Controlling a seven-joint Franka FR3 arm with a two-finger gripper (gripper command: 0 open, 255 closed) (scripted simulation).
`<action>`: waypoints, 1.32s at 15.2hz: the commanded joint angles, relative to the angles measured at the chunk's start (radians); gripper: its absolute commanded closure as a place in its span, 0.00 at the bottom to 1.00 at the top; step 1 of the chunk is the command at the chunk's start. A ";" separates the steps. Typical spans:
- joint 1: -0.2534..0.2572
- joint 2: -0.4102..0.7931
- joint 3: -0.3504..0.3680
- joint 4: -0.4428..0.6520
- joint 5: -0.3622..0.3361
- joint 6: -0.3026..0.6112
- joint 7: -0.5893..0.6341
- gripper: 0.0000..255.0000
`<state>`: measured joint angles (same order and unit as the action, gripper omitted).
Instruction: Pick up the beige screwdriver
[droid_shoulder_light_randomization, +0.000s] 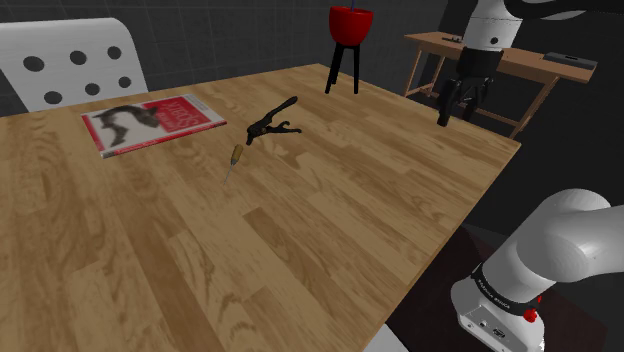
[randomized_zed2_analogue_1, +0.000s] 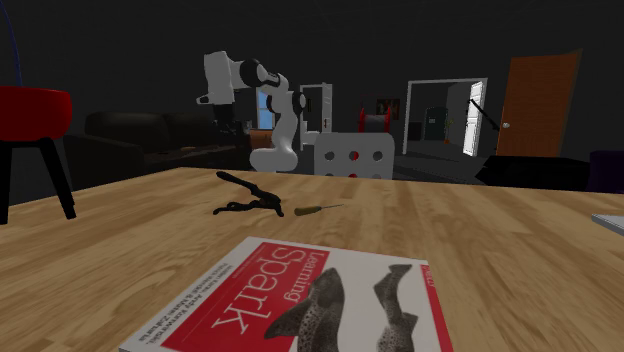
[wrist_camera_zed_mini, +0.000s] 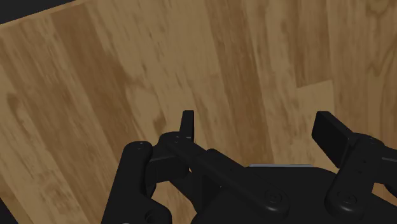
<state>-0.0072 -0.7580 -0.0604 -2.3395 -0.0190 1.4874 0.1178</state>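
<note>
The screwdriver (droid_shoulder_light_randomization: 233, 160) is small, with a beige handle and a thin shaft. It lies flat on the wooden table (droid_shoulder_light_randomization: 330, 230), just below a black hand tool (droid_shoulder_light_randomization: 272, 122) in the shoulder view. In the second exterior view the screwdriver (randomized_zed2_analogue_1: 315, 209) lies right of that black tool (randomized_zed2_analogue_1: 245, 197). My gripper (droid_shoulder_light_randomization: 460, 103) hangs above the table's far corner, well to the shoulder view's right of the screwdriver. In the wrist view the gripper (wrist_camera_zed_mini: 257, 127) is open over bare wood, with nothing between its fingers.
A red and white book (droid_shoulder_light_randomization: 150, 122) lies on the table at the shoulder view's left. A white chair (droid_shoulder_light_randomization: 65, 60) stands behind it. A red stool (droid_shoulder_light_randomization: 350, 40) on black legs and a wooden bench (droid_shoulder_light_randomization: 500, 60) stand beyond the far edge.
</note>
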 joint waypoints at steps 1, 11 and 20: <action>0.000 0.000 0.000 0.000 0.000 0.000 0.000 0.00; 0.054 0.108 0.208 0.009 0.163 0.157 0.289 0.00; 0.074 0.312 0.389 0.131 0.223 0.308 0.542 0.00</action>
<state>0.0651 -0.4669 0.3096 -2.2199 0.2010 1.7779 0.6302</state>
